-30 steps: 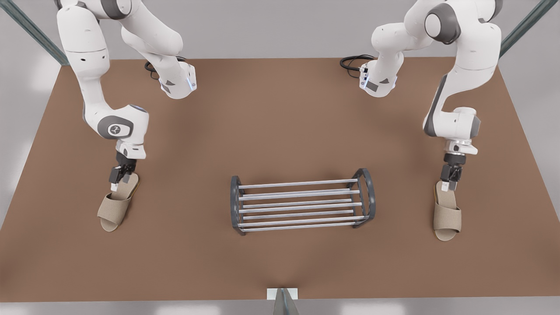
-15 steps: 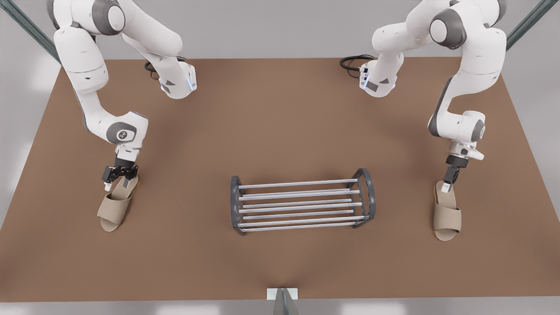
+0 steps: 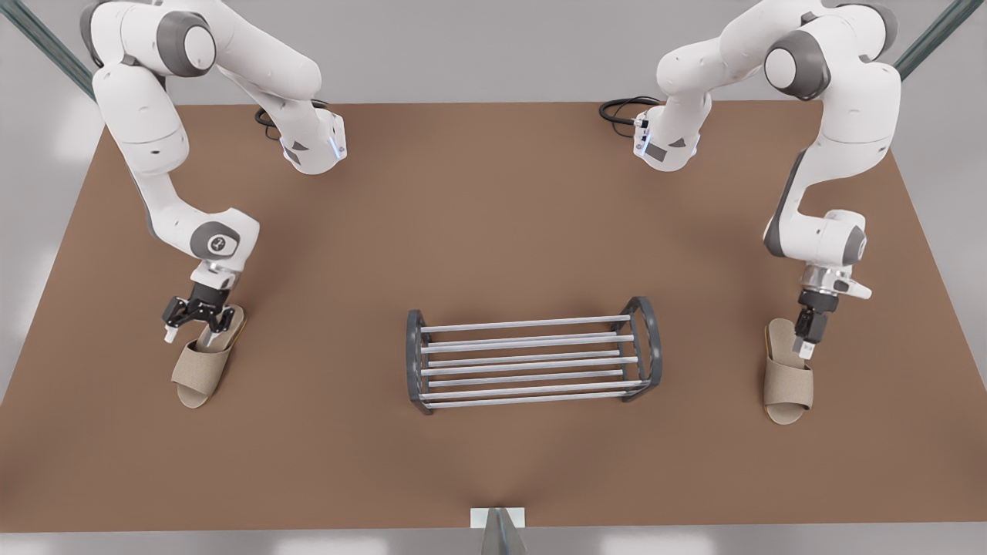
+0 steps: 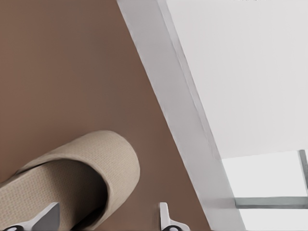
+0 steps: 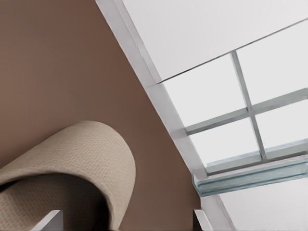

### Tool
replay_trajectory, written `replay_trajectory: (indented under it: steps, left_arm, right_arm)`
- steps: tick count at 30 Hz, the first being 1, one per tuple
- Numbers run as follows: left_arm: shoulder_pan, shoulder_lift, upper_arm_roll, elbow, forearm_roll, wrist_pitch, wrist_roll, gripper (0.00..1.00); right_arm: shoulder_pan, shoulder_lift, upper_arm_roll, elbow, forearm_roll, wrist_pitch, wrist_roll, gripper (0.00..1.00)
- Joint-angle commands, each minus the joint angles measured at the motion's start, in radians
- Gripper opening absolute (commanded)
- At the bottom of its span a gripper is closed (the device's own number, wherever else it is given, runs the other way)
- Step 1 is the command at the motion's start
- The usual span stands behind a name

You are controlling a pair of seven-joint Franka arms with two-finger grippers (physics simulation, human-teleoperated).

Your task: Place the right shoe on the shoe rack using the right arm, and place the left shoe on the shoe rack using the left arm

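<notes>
Brown counter [image 3: 493,193]: left hand [image 4: 106,214] gapes astride the left slipper [image 4: 72,168] edge, right hand [image 5: 125,219] likewise on the right slipper [image 5: 62,154]; I'd drop lower before pinching.

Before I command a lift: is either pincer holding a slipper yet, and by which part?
Nothing held: both pincers hang open at the slippers' straps.

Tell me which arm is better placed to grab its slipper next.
Left, probably. The left gripper sits low at the strap of the left shoe, its open fingers straddling the strap's side. The right gripper, also open, hangs by the strap of the right shoe, one finger off beside the sole.
</notes>
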Motion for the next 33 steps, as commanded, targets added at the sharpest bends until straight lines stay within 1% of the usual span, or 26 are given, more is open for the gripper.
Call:
replay_trajectory:
  steps: [1, 4, 5, 8, 15, 18, 25, 26, 27, 28, 29, 31, 33]
  left_arm:
    - [0.003, 0.015, -0.012, 0.016, -0.001, 0.030, -0.230, 1.00]
    - [0.007, 0.052, -0.029, 0.055, -0.010, 0.030, -0.230, 1.00]
    - [0.032, 0.061, -0.032, 0.079, 0.004, 0.032, -0.230, 1.00]
    - [0.033, 0.080, -0.049, 0.113, 0.002, 0.036, -0.230, 1.00]
    - [0.033, 0.126, -0.063, 0.161, -0.004, 0.038, -0.230, 1.00]
    - [0.033, 0.132, -0.080, 0.182, -0.002, 0.070, -0.230, 1.00]
    - [0.033, 0.181, -0.090, 0.259, 0.002, 0.072, -0.231, 1.00]
    - [0.033, 0.184, -0.093, 0.259, 0.002, 0.073, -0.231, 0.99]
    - [0.033, 0.184, -0.095, 0.259, 0.001, 0.088, -0.231, 0.91]
    - [0.033, 0.183, -0.101, 0.259, 0.001, 0.092, -0.231, 0.88]
    - [0.033, 0.184, -0.101, 0.259, 0.001, 0.093, -0.231, 0.88]
    - [0.033, 0.189, -0.103, 0.259, -0.004, 0.093, -0.231, 0.88]
    - [0.033, 0.209, -0.103, 0.276, -0.005, 0.092, -0.233, 0.88]
  right_arm:
    - [-0.003, 0.008, 0.000, 0.008, -0.119, -0.037, 0.228, 1.00]
    - [-0.003, 0.026, -0.003, 0.014, -0.123, -0.054, 0.218, 0.99]
    - [-0.002, 0.026, -0.003, 0.020, -0.143, -0.054, 0.192, 0.99]
    - [0.001, 0.026, -0.003, 0.031, -0.143, -0.058, 0.095, 0.99]
    - [0.001, 0.052, -0.003, 0.032, -0.142, -0.055, -0.029, 1.00]
    - [-0.002, 0.068, -0.003, 0.055, -0.146, -0.057, -0.054, 1.00]
    - [-0.002, 0.104, -0.003, 0.086, -0.158, -0.081, -0.056, 1.00]
    - [-0.002, 0.104, -0.003, 0.086, -0.158, -0.081, -0.054, 0.77]
    - [-0.002, 0.104, -0.003, 0.086, -0.158, -0.081, -0.054, 0.60]
    - [-0.003, 0.103, -0.003, 0.086, -0.158, -0.081, -0.054, 0.52]
    - [-0.003, 0.103, -0.003, 0.086, -0.158, -0.081, -0.054, 0.49]
    - [-0.003, 0.101, -0.003, 0.086, -0.158, -0.081, -0.051, 0.33]
    - [-0.003, 0.100, -0.003, 0.086, -0.160, -0.081, -0.051, 0.21]
